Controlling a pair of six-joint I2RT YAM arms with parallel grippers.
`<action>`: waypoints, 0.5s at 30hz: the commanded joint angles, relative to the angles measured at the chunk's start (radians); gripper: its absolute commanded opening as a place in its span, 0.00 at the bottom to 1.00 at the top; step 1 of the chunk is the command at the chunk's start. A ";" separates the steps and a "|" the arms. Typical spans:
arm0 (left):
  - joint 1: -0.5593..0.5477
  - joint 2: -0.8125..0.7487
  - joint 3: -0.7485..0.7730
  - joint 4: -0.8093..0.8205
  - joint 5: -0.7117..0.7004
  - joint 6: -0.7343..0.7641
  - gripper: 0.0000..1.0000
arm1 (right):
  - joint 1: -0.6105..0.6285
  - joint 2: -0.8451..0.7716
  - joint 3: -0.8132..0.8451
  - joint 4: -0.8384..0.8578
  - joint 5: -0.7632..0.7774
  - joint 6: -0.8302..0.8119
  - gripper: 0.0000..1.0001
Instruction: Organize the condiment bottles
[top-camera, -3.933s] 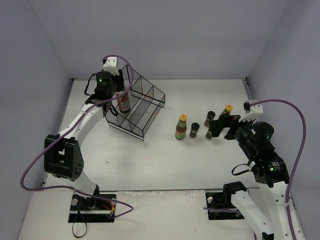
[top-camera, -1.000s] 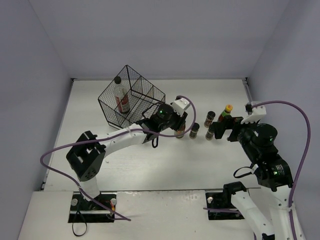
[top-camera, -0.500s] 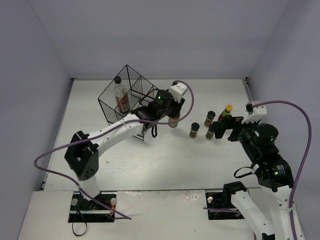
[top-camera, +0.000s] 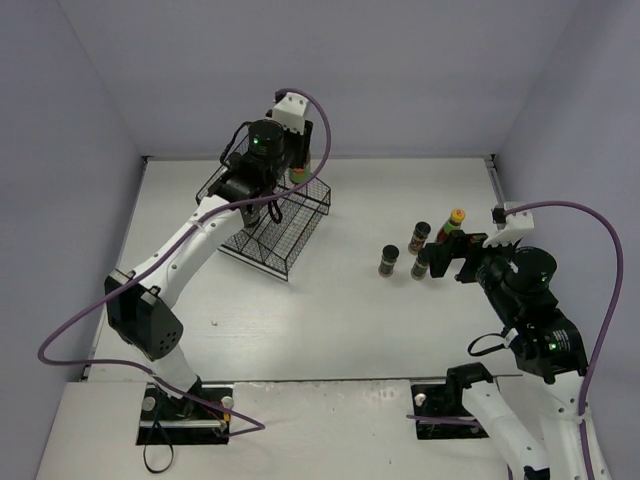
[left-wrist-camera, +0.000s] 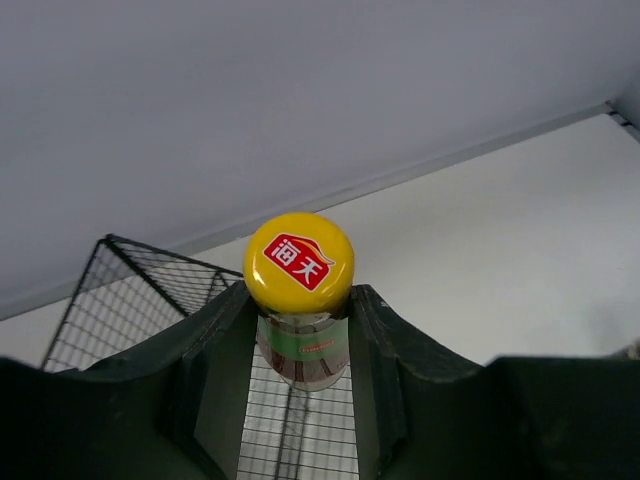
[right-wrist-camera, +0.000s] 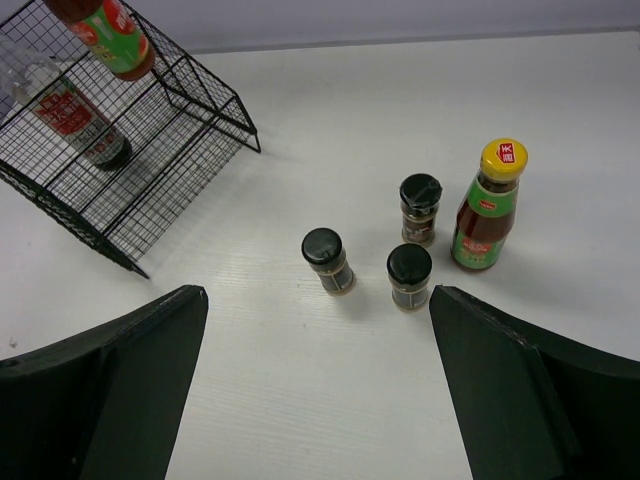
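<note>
My left gripper (left-wrist-camera: 300, 335) is shut on a yellow-capped bottle (left-wrist-camera: 299, 263) with a green label, held in the air over the black wire basket (left-wrist-camera: 125, 300). In the top view this gripper (top-camera: 297, 166) hangs above the basket's (top-camera: 283, 232) far side. A tall clear bottle (right-wrist-camera: 78, 118) with a red label stands inside the basket (right-wrist-camera: 170, 175). Three short dark black-capped jars (right-wrist-camera: 328, 260) (right-wrist-camera: 410, 276) (right-wrist-camera: 420, 208) and a second yellow-capped bottle (right-wrist-camera: 488, 205) stand on the table. My right gripper (right-wrist-camera: 315, 310) is open just short of them, holding nothing.
The left arm (top-camera: 190, 240) stretches across the basket's left side. Walls close the table at the back and on both sides. The white tabletop (top-camera: 330, 320) lies bare between the basket and the jars.
My left gripper has lifted the yellow-capped bottle from beside the jars and carried it up and left to above the basket. The right arm has not moved.
</note>
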 joint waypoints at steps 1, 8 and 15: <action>0.047 -0.052 0.095 0.152 -0.035 0.034 0.00 | 0.005 0.001 0.046 0.044 0.003 0.007 1.00; 0.110 0.000 0.097 0.181 -0.011 0.034 0.00 | 0.004 -0.009 0.045 0.034 0.005 0.010 1.00; 0.145 0.038 0.042 0.225 0.017 -0.003 0.00 | 0.005 -0.006 0.031 0.035 0.003 0.010 1.00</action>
